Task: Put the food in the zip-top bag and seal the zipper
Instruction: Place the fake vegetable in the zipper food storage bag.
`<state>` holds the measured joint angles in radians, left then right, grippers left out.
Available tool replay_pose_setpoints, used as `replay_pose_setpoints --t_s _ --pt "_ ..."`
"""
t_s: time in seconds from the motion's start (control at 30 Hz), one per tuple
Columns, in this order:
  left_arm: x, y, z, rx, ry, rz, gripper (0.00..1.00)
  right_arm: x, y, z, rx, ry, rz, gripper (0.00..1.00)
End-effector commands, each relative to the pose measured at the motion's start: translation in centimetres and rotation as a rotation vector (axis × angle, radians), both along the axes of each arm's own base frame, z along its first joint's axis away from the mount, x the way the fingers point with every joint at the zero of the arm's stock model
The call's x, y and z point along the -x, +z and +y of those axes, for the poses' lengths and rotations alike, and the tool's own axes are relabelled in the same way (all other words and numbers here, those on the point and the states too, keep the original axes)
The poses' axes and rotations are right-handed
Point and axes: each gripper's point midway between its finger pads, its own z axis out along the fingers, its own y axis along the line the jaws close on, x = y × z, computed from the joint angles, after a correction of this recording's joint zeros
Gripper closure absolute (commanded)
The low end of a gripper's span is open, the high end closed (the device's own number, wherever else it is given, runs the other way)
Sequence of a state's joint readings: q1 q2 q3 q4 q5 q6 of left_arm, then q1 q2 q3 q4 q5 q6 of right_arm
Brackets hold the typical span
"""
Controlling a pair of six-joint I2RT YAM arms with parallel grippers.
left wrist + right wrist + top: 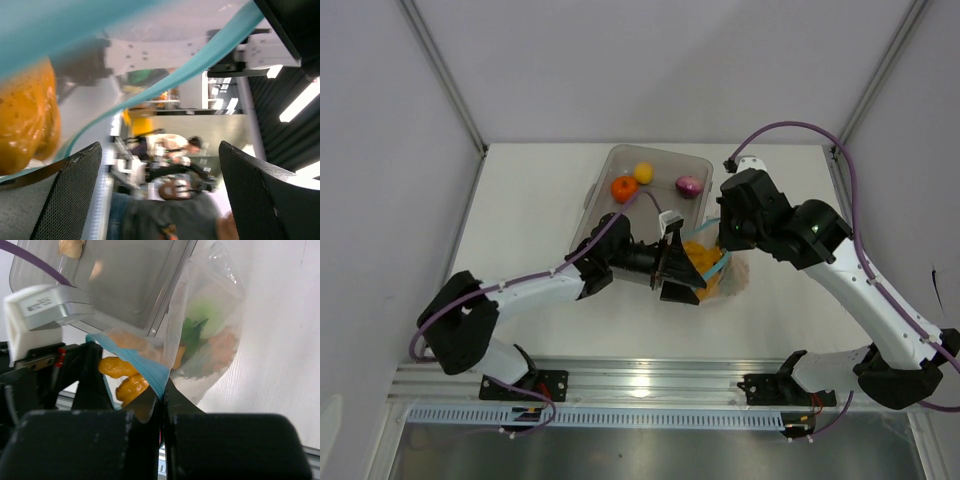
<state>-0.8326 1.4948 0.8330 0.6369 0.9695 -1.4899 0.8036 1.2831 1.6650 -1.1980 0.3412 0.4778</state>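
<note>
Pinching the thin light blue zipper strip [142,365] of the clear crinkly plastic bag [210,340], the right gripper [162,396] has its fingers pressed together, centre-right in the top view. The left gripper [685,272] sits at the bag's mouth, fingers spread, holding nothing. Orange toy pieces [122,369] and a green leafy sprig [192,332] lie inside. An orange tomato [624,188], yellow lemon [643,172] and purple onion [689,186] sit in the clear grey tray [610,160], upper centre.

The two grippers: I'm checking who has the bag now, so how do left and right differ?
The left gripper stands wide open with nothing between its fingers; the right gripper is shut, pinching the blue strip of the bag. The left gripper reaches in from the tray side, the right gripper from the other. Both sit at the bag's mouth.
</note>
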Motion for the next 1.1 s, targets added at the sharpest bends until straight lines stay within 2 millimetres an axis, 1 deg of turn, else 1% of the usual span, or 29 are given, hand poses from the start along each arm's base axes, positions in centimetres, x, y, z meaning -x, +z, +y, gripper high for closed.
replay_pose_setpoints --t_s 0.0,0.03,0.07,0.1,0.13,0.2,0.23,0.27,0.3,0.37,0.43,0.47,0.5,0.53,0.57,0.6,0.63,0.67,0.7,0.73,0.77,0.83,0.9,0.93,1.0,1.03,1.07 --pt "-0.5 -1.0 1.3 -0.111 0.043 -0.157 0.0 -0.1 2.0 0.0 -0.06 -0.006 -0.057 1.0" --pt "-0.6 0.1 1.4 -0.103 0.059 -0.202 0.0 0.0 2.0 -0.1 -0.059 -0.005 -0.057 1.0" --pt "-0.8 -0.7 1.7 -0.162 0.079 -0.192 0.01 -0.1 1.9 -0.1 -0.059 -0.007 -0.056 1.0" --pt "-1.0 -0.2 1.8 -0.16 0.086 -0.259 0.01 0.0 1.9 0.0 -0.061 -0.005 -0.055 1.0" --pt "-1.0 0.8 2.1 -0.152 0.1 -0.306 0.01 0.0 1.7 -0.1 -0.056 -0.005 -0.053 1.0" --pt "-1.5 0.5 2.9 -0.215 0.146 -0.379 0.01 0.0 1.7 -0.1 -0.054 -0.004 -0.053 1.0" --pt "-1.6 0.7 3.3 -0.222 0.165 -0.415 0.0 0.0 1.6 -0.2 -0.052 -0.005 -0.052 1.0" --pt "-2.0 1.5 3.8 -0.221 0.212 -0.463 0.01 0.0 1.5 -0.2 -0.051 -0.005 -0.052 1.0" --pt "-2.1 1.3 4.3 -0.242 0.224 -0.496 0.01 0.0 1.6 -0.2 -0.053 -0.007 -0.053 1.0" --pt "-2.5 2.4 5.2 -0.247 0.29 -0.566 0.01 0.0 1.4 -0.2 -0.047 -0.005 -0.049 1.0" --pt "-3.0 2.2 6.2 -0.295 0.333 -0.611 0.02 0.0 1.2 -0.1 -0.048 -0.005 -0.045 1.0" --pt "-3.0 2.7 6.7 -0.302 0.362 -0.637 0.05 0.0 1.0 -0.1 -0.045 -0.004 -0.041 1.0" --pt "-4.0 3.1 7.1 -0.331 0.42 -0.669 0.09 0.1 1.0 -0.1 -0.047 -0.001 -0.041 1.0" --pt "-4.1 2.7 7.6 -0.371 0.43 -0.664 0.11 0.0 1.0 0.0 -0.049 -0.002 -0.042 1.0" --pt "-4.3 2.7 7.7 -0.387 0.441 -0.674 0.15 0.0 0.9 -0.1 -0.045 -0.006 -0.038 1.0" --pt "-4.8 3.5 7.4 -0.392 0.455 -0.681 0.18 -0.1 0.9 0.1 -0.049 -0.004 -0.038 1.0" --pt "-4.5 3.1 7.4 -0.418 0.439 -0.672 0.19 -0.1 0.9 0.1 -0.052 -0.004 -0.038 1.0" --pt "-4.6 3.8 7.1 -0.409 0.44 -0.678 0.24 -0.1 1.2 0.3 -0.058 0.0 -0.041 1.0" --pt "-4.5 3.6 6.6 -0.409 0.423 -0.676 0.26 -0.2 1.2 0.4 -0.058 0.0 -0.04 1.0" --pt "-4.3 3.8 6.1 -0.394 0.417 -0.678 0.29 -0.2 1.3 0.5 -0.062 0.003 -0.041 1.0" --pt "-4.3 3.9 5.8 -0.387 0.416 -0.671 0.34 -0.2 1.5 0.5 -0.065 0.002 -0.044 1.0" --pt "-4.6 3.5 5.5 -0.406 0.425 -0.662 0.39 -0.3 1.7 0.6 -0.065 0.003 -0.045 1.0" --pt "-4.8 2.9 5.6 -0.438 0.438 -0.653 0.47 -0.4 1.9 0.6 -0.065 0.004 -0.047 1.0" --pt "-5.3 2.5 5.9 -0.474 0.467 -0.655 0.49 -0.3 1.9 0.6 -0.064 0.005 -0.046 1.0" --pt "-5.5 2.0 6.4 -0.523 0.482 -0.651 0.56 -0.3 1.9 0.4 -0.063 0.002 -0.047 1.0" --pt "-5.9 1.6 6.7 -0.559 0.507 -0.655 0.57 -0.3 1.8 0.4 -0.059 0.001 -0.045 1.0" --pt "-6.0 1.4 6.8 -0.575 0.507 -0.657 0.59 -0.3 1.8 0.3 -0.055 -0.003 -0.046 1.0"
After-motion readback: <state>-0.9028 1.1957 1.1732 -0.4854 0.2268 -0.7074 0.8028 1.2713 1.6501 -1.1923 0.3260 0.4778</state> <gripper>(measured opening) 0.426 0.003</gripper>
